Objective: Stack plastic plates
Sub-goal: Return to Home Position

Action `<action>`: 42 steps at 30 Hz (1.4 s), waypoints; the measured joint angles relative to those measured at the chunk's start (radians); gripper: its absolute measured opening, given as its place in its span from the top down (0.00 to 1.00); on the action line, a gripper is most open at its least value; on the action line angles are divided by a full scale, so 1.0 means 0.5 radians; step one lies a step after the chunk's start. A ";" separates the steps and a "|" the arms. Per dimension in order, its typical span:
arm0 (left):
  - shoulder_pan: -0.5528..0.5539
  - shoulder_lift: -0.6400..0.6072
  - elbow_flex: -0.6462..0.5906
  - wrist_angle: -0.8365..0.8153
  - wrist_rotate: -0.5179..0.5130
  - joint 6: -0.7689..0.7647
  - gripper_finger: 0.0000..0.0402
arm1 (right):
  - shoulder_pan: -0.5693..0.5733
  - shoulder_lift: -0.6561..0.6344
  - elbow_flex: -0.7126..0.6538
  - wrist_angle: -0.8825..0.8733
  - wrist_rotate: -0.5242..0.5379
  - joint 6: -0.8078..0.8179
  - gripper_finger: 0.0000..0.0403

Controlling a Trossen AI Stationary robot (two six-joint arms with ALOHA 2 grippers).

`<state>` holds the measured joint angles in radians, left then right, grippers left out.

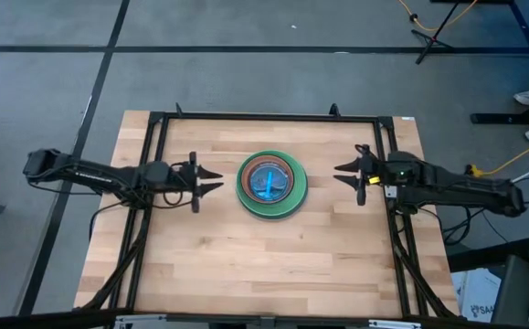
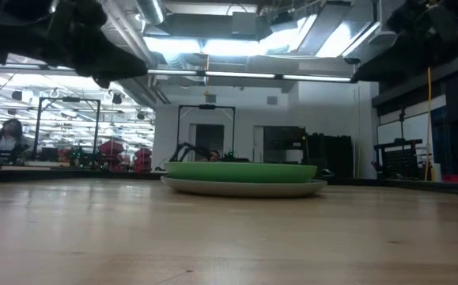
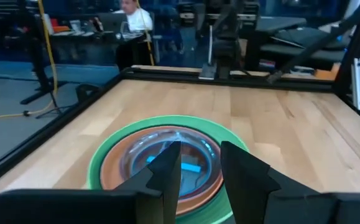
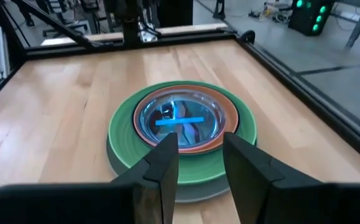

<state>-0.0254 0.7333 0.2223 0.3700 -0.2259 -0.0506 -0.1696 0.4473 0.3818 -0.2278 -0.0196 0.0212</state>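
One stack of plastic plates sits near the table's middle. A grey plate at the bottom carries a light green one, then a brown one, with a translucent blue plate on top; the others are hidden. In the low view the stack shows edge-on, grey under green. My left gripper hovers open to the stack's left, raised off the table. My right gripper hovers open to its right. Each wrist view looks past open fingers at the stack.
A black metal frame runs around the table's far and side edges. Bare wood lies on the near half of the table. People sit at desks in the room beyond.
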 joint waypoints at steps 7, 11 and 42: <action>0.000 -0.331 -0.159 -0.001 -0.012 -0.004 0.73 | 0.000 -0.106 -0.009 0.002 -0.021 0.000 0.70; 0.000 -0.487 -0.246 -0.005 -0.013 -0.004 0.73 | 0.000 -0.134 -0.009 0.004 -0.037 -0.001 0.70; -0.001 -1.465 -0.415 -0.656 0.156 -0.139 0.98 | -0.001 -0.133 -0.054 0.181 -0.124 -0.013 0.70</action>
<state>-0.0257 0.0010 0.0147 0.0421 -0.1478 -0.1203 -0.1699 0.3811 0.3547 -0.1375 -0.0816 0.0145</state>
